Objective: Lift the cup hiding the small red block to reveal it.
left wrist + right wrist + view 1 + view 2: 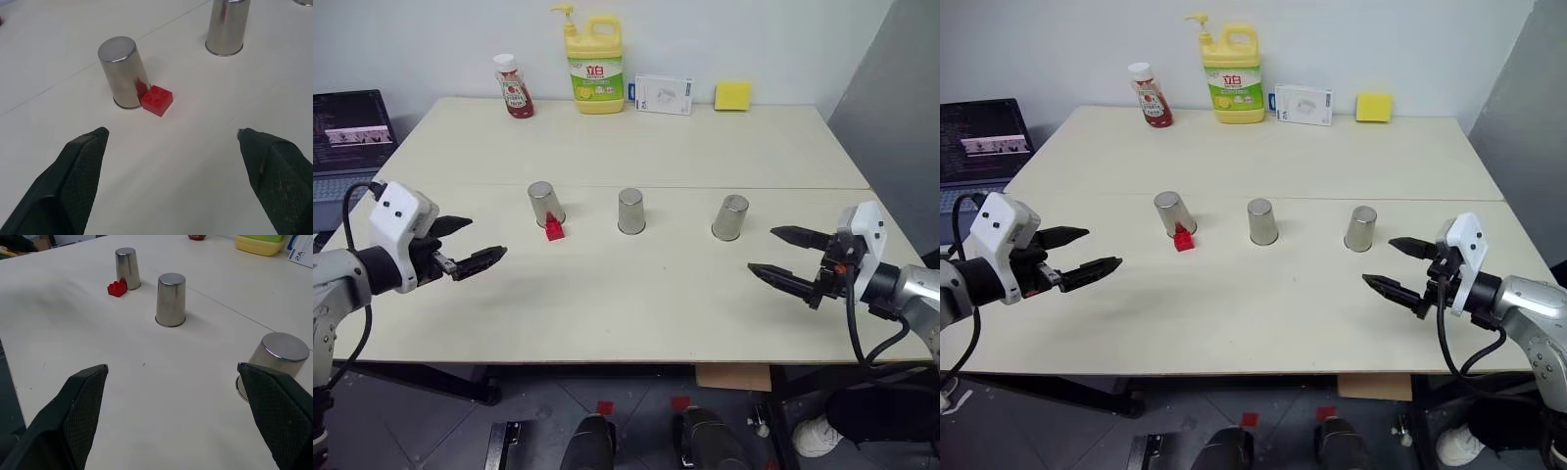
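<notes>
On the surface, three metal cups stand inverted in a row: left cup, middle cup, right cup. The red block lies exposed, touching the base of the left cup on the side facing the robot; no cup covers it. Each cup has its long axis upright, closed end up, though the left and right cups appear to lean slightly. The left gripper hovers over the near left part of the surface, fingers spread wide and empty, pointing forward and toward the centre; the left cup and block lie ahead of it and slightly inward, as the left wrist view confirms with the block between the finger lines. The right gripper hovers near the right edge, fingers spread wide and empty, with the right cup just ahead of it. The left arm is clearly nearer the block. Judgement: since the block is already visible beside the left cup, the reveal appears complete or that cup has been set down off-centre; any further lift would suit the left gripper, approaching level and closing across the cup wall.
</notes>
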`<state>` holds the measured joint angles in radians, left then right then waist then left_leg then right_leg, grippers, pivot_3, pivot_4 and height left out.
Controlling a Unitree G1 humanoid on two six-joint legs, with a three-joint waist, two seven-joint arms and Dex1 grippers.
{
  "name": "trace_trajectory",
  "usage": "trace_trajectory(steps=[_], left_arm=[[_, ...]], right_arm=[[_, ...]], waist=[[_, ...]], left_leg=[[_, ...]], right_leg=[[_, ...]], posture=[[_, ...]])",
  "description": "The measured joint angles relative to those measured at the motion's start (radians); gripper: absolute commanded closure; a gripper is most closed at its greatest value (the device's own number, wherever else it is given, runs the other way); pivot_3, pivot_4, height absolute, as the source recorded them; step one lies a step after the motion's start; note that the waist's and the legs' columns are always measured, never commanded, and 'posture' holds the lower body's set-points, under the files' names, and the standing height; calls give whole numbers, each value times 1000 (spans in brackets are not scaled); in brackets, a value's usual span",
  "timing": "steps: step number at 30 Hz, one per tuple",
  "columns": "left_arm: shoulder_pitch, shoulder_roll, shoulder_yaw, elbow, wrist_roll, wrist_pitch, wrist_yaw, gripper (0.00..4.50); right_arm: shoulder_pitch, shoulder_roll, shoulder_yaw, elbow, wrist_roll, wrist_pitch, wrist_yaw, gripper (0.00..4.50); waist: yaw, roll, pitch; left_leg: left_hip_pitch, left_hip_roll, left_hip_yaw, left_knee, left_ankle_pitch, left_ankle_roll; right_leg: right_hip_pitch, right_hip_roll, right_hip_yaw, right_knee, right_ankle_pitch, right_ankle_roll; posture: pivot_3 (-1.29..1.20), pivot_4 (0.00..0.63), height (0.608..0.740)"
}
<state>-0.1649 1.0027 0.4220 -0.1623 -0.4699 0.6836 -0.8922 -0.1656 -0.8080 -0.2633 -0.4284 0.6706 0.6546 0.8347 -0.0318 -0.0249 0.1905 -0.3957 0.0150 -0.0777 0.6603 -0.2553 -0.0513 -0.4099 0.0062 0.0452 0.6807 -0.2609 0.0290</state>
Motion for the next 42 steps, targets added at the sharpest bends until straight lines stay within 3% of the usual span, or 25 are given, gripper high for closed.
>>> trace_trajectory(steps=[42], left_arm=[[66,-4,46,10,-18,-59,-22,30]], right_arm=[[-5,5,11,-4,35,27,-26,0]], waist=[[0,0,0]], left_leg=[[0,0,0,0,0,0]], right_leg=[[0,0,0,0,0,0]], posture=[[0,150,740]])
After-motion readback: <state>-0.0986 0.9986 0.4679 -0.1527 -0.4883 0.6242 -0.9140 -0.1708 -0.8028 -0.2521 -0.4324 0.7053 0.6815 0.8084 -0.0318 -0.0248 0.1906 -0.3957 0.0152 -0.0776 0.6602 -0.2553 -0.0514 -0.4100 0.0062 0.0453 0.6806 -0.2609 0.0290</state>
